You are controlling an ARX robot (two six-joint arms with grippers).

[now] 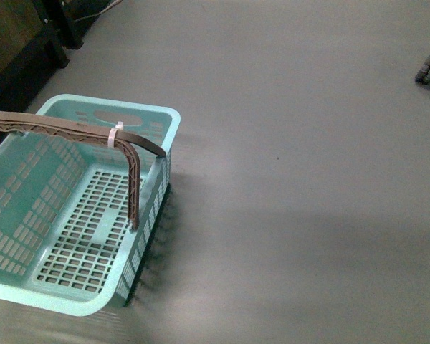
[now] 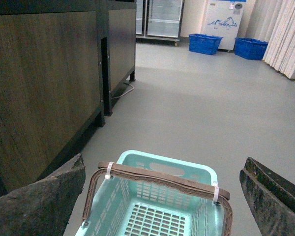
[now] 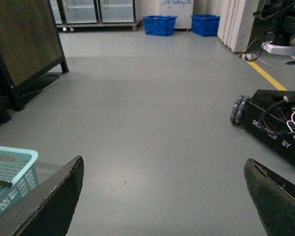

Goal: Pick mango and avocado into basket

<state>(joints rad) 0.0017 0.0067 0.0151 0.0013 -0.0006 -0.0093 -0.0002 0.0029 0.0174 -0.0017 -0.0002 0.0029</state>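
We see the basket [image 1: 168,136] on the grey floor [image 1: 308,143], and it has nothing in it. Our left gripper [image 2: 163,162] is close to the basket. Its two fingers are spread wide and hold nothing. Our right gripper [image 3: 164,161] is off to the right of the basket, also wide open and holding nothing. We cannot see the mango or the avocado anywhere. So we think no part of the job is done. Both fruits must be found, picked up and put in the basket.
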